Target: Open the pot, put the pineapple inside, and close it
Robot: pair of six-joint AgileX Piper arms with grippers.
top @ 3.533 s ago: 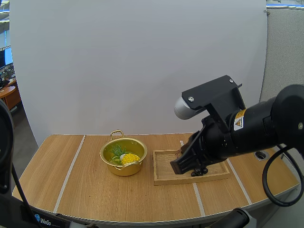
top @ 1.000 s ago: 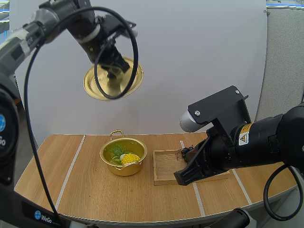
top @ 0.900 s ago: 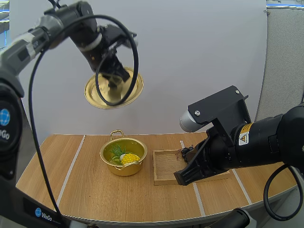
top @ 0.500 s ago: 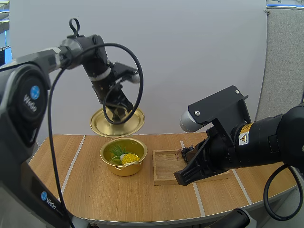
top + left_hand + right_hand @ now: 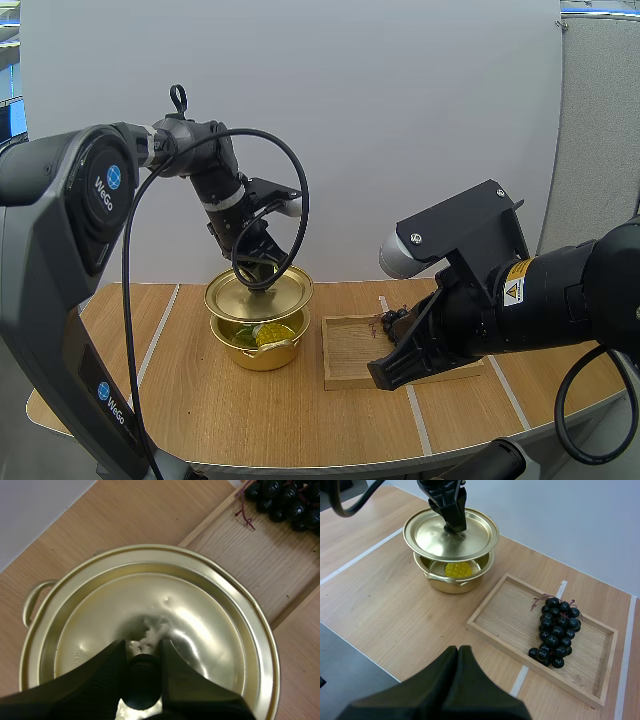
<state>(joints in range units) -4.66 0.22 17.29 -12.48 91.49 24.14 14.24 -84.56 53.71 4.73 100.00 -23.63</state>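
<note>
1. Left claw [image 5: 256, 270] is pinching the lid [image 5: 258, 297], which has been dropping from high up and is now hovering just over the pot [image 5: 262, 352], not seated yet.
2. Pineapple [image 5: 458, 569] is sitting inside the pot – only closing's left.
3. Right claw [image 5: 458, 654] is idling w/ fingers pressed together – nr the tray [image 5: 490, 611].

Wooden table [image 5: 190, 410], gold pot [image 5: 262, 354] standing on it, wooden tray [image 5: 350, 352] just beside the pot

The left claw [image 5: 258, 272] holds the lid [image 5: 258, 297] just above the pot [image 5: 262, 352], where the pineapple [image 5: 268, 336] lies inside.
</note>
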